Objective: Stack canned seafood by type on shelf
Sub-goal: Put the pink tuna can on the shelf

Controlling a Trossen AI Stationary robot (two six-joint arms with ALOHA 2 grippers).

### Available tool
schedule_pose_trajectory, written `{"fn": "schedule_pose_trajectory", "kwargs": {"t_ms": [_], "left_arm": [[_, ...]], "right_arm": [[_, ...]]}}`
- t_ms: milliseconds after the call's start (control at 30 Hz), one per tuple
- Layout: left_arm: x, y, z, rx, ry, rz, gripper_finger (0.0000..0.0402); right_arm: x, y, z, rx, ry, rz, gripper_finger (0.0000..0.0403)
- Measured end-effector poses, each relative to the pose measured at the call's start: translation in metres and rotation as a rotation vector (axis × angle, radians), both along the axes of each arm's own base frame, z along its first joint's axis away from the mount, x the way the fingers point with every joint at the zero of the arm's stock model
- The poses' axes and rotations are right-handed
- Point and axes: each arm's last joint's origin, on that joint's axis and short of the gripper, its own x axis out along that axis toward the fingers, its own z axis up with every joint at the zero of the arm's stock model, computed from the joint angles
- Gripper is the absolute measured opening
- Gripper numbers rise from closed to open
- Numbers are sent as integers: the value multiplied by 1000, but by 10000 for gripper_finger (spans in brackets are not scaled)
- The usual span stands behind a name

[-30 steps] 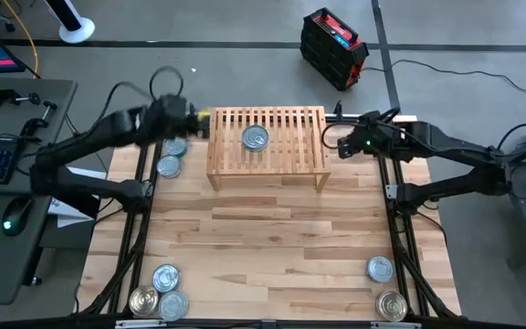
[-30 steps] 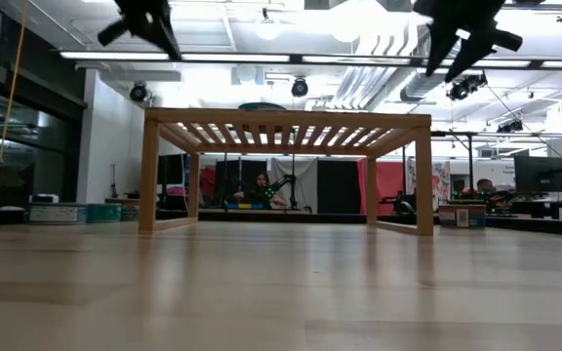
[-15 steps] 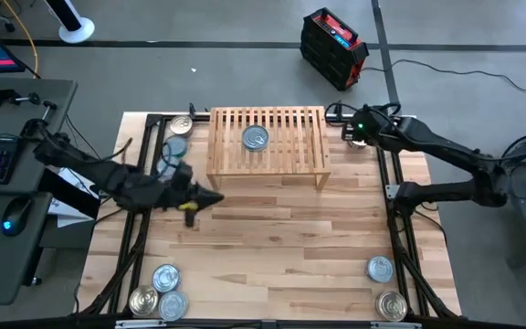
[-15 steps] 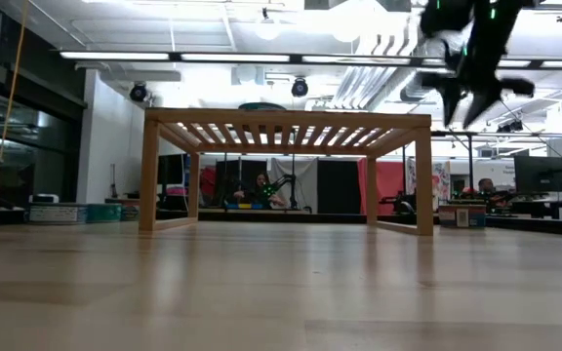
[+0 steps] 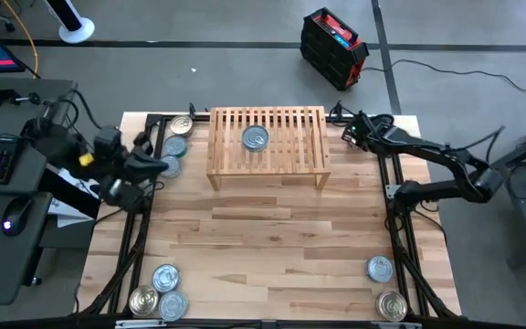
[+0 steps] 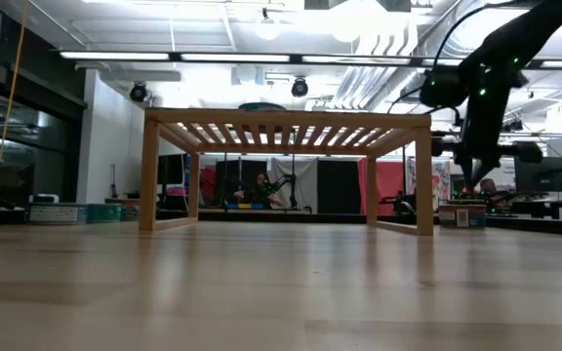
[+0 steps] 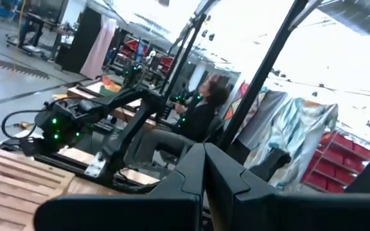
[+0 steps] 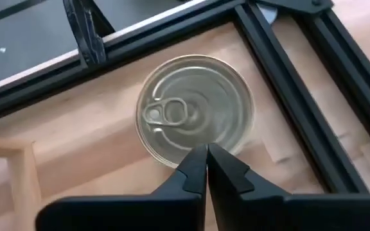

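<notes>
The left gripper (image 5: 160, 165) has swung back to the table's left edge, fingers pressed together, empty. The right gripper (image 8: 205, 168), also closed and empty, hovers over a pull-ring tin (image 8: 194, 119) beside the shelf (image 5: 268, 143), where one bluish tin (image 5: 255, 138) sits; descending closed risks knocking the tin rather than grasping it.

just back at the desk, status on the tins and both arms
Right gripper jaws shut, empty, above a pull-ring tin. Left gripper shut, empty, at left edge. One tin on the shelf. Nothing blocking.
</notes>
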Motion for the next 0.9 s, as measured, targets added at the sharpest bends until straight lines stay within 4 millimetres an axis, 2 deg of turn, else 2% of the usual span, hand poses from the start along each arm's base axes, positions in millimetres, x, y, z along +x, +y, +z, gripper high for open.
{"fn": "schedule_pose_trajectory", "kwargs": {"t_ms": [133,233,400,567,900], "left_arm": [[-6,5,0,-14,-4,22,1],[-6,5,2,-22,-12,50,1],[1,3,-1,-32,14,135,1],[10,-1,-4,-30,41,185,1],[19,-6,-6,3,57,206,1]], "right_arm": [[6,-19,-10,-32,-2,4,1],[4,-31,-24,11,9,-1,0],[0,-38,-32,43,60,19,0],[1,-24,-27,136,130,188,0],[-8,35,-11,433,269,460,0]]}}
